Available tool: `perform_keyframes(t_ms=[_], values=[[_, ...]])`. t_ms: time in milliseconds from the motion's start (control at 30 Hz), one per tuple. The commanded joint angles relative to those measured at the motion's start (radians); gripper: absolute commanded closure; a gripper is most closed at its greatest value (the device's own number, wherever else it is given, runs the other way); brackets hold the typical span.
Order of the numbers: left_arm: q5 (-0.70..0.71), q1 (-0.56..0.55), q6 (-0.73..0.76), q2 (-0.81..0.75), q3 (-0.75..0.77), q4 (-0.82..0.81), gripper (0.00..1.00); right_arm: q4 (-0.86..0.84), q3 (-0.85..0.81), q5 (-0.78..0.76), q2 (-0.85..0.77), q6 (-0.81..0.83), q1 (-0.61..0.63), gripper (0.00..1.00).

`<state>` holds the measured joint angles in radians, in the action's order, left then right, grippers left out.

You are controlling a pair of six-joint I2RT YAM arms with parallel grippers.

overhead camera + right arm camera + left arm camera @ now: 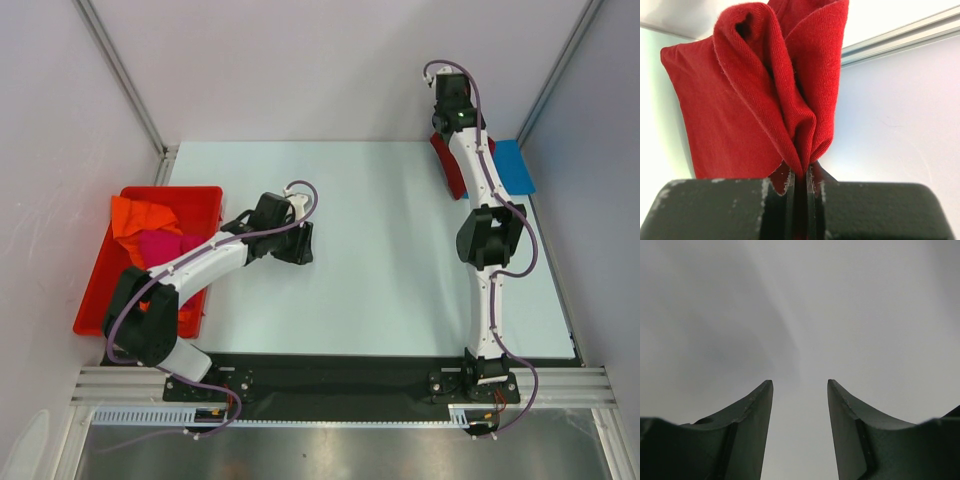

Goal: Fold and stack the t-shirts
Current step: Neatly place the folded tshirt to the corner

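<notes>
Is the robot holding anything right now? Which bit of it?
The right tool pinches the dark red t-shirt by a bunched fold of its cloth. The left tool is open and holds nothing.

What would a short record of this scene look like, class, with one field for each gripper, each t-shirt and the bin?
left gripper: open, nothing between its fingers
right gripper: shut on a bunched fold of the dark red t-shirt
blue t-shirt: lying flat at the far right edge of the table, beside the dark red one
orange t-shirt: crumpled in the red bin
pink t-shirt: in the bin, against the orange one
red bin: at the table's left side
</notes>
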<state>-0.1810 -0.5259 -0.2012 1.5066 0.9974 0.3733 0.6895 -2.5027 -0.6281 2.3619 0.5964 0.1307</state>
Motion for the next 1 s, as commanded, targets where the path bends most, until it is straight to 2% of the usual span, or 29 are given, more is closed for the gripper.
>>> perform_keyframes(t_ms=[0, 967], values=[[-0.025, 0.01, 0.009, -0.003, 0.03, -0.014, 0.47, -0.079, -0.05, -0.041, -0.099, 0.023, -0.009, 1.0], [-0.048, 0.012, 0.006, 0.021, 0.02, -0.013, 0.48, -0.134, 0.015, 0.013, -0.007, -0.01, -0.109, 1.0]])
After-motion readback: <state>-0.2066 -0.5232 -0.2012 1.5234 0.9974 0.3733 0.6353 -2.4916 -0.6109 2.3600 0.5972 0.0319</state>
